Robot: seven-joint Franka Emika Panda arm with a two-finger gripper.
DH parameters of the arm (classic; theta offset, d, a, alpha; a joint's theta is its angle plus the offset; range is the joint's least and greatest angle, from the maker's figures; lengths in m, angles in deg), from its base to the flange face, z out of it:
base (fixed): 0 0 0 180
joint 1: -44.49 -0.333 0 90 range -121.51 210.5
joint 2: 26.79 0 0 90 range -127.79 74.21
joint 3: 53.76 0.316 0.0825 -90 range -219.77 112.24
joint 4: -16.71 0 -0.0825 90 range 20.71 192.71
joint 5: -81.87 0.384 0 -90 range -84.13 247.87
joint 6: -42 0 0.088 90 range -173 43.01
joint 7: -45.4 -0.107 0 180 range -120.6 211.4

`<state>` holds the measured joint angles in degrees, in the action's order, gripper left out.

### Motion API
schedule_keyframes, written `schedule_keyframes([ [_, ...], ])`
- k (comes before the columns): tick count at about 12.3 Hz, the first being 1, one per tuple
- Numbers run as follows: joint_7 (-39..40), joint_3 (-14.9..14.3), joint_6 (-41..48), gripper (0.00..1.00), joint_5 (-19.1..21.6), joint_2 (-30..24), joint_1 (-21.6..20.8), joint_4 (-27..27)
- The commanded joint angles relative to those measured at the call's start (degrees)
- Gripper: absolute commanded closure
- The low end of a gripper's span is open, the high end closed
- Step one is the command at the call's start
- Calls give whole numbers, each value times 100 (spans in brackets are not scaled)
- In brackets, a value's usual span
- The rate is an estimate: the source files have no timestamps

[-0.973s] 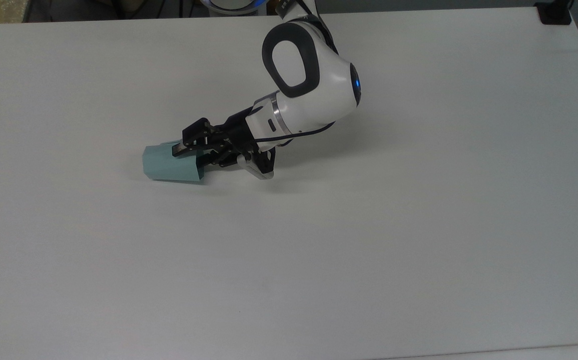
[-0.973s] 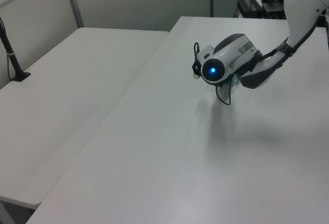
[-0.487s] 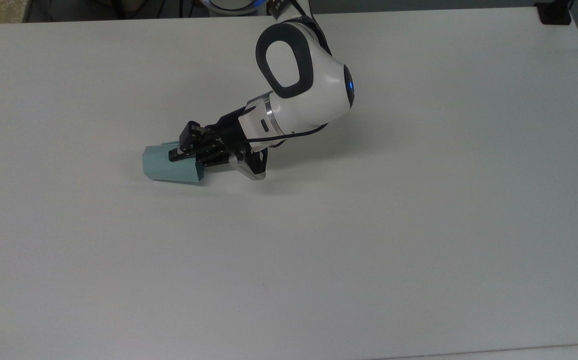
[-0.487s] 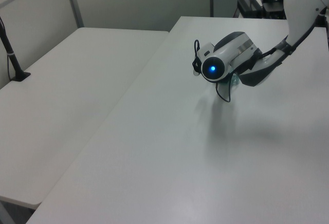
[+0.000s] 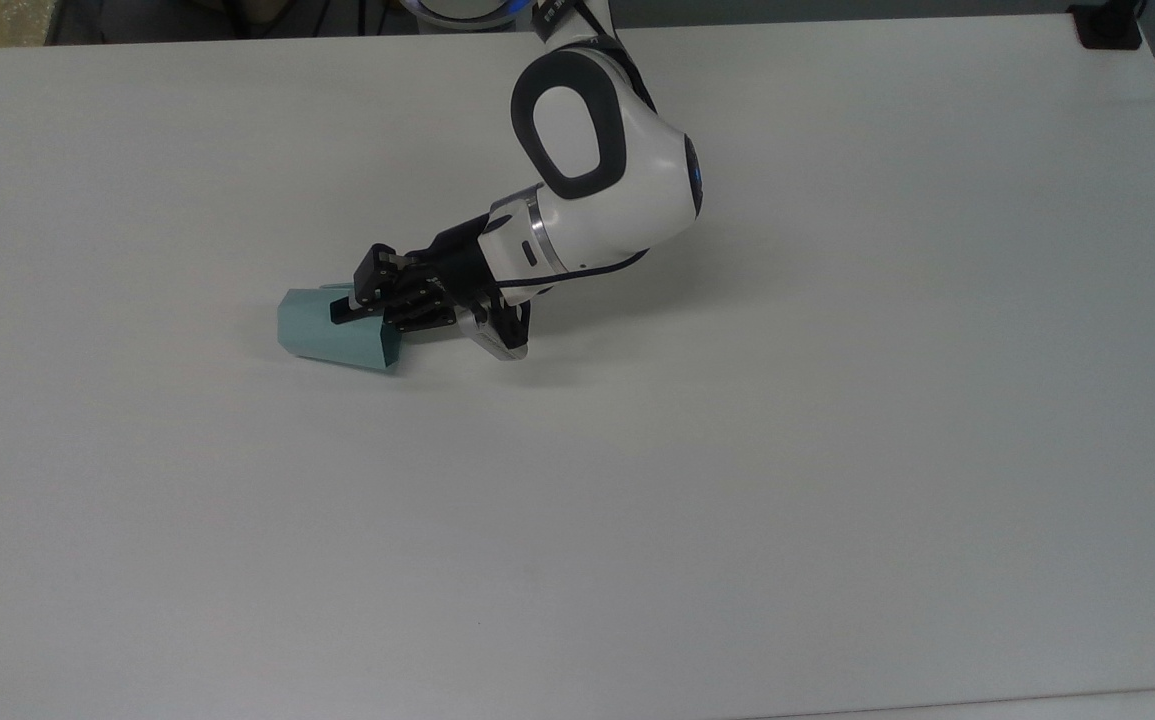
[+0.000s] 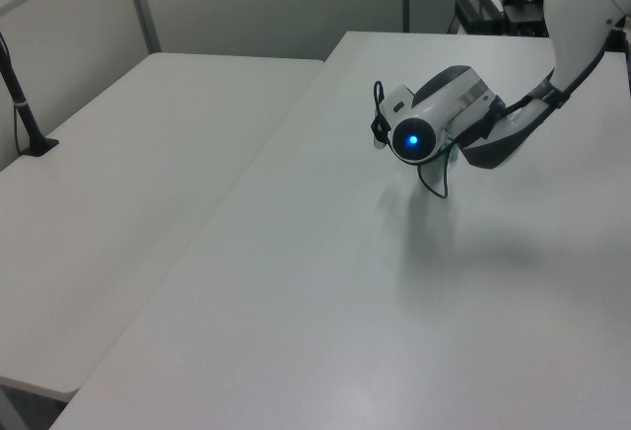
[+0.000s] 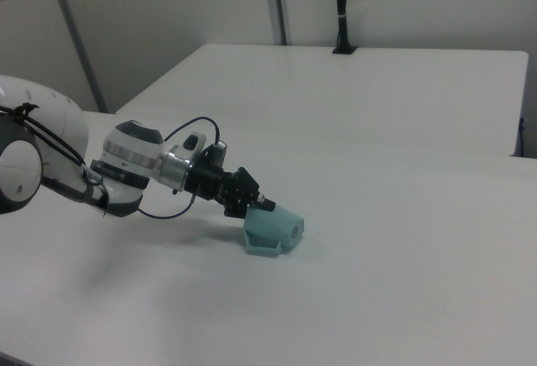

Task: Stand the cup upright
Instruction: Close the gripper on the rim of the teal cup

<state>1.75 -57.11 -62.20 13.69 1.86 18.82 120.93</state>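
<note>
Cup-righting is taking place on a broad white table (image 5: 837,450), and that table is spreading across nearly the whole top view. A second white table (image 6: 128,203) is standing beside it, at the left view's left, with a narrow seam running between the two.

Reaching in from the top view's far edge, the white and black Franka arm (image 5: 597,170) is bending down toward the top view's left, and a blue light is glowing on its wrist housing. A thin black cable is looping under the wrist.

At the arm's end, the black two-finger hand (image 5: 362,300) is pressing against the small pale teal-green faceted plastic cup (image 5: 332,340); in the right view the hand (image 7: 260,205) is meeting the cup (image 7: 273,232) at its upper side. Whether the fingers are clenching the cup's wall or merely touching it, I cannot tell.

The cup is lying on its side, left of centre in the top view, with its wider open end pointing toward the top view's right and its narrower base toward the top view's left. It is looking slightly tilted, its open end resting on the table.
</note>
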Motion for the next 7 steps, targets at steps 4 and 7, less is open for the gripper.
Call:
schedule_keyframes([
  [4,-258,44,-320,100,410,-359,115,73],
  [7,-214,44,-329,100,831,-991,133,55],
])
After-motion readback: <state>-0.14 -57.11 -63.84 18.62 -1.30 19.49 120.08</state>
